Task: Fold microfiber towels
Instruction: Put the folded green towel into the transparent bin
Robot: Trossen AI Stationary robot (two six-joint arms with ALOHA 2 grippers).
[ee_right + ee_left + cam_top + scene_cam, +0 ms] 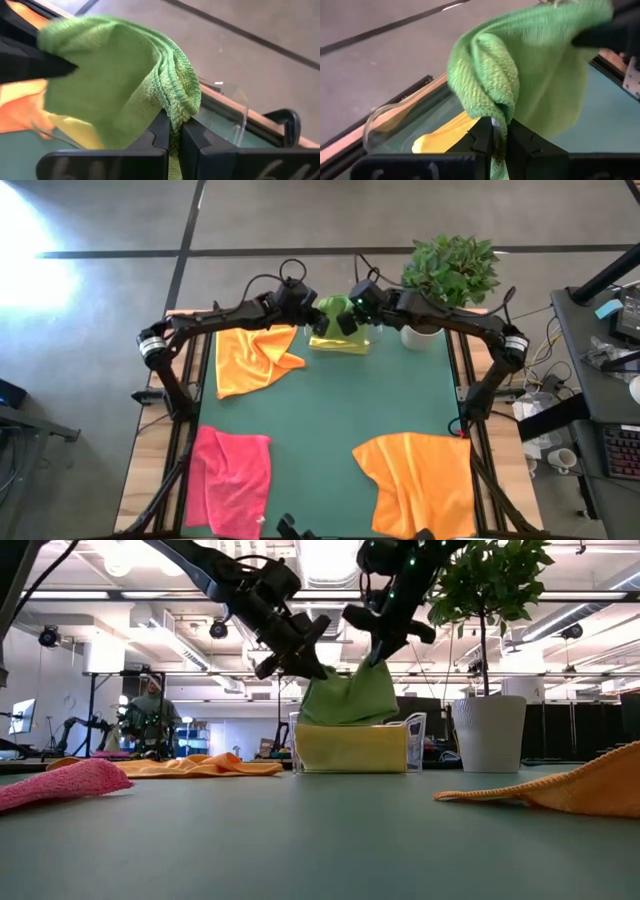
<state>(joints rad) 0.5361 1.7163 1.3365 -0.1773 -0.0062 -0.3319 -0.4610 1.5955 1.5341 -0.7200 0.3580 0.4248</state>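
Observation:
A lime green towel hangs between my two grippers above a clear bin that holds a folded yellow towel at the table's far middle. My left gripper is shut on its left end, my right gripper on its right end. An orange towel lies crumpled at the far left, a second orange towel at the near right, and a pink towel at the near left. My left gripper pinches a bunched, folded edge of the green towel between its two fingers, several layers. The fingers slant down from the table's left. The towel is lifted and hangs toward the bin. My right gripper pinches a folded, hemmed edge of the green towel between its two fingers, several layers. The fingers slant down from the table's right. The towel sags slack between the two grippers above the yellow towel.
A potted plant in a white pot stands at the far right, close to my right arm. The green mat is bare in its middle. A person sits in the room behind the table.

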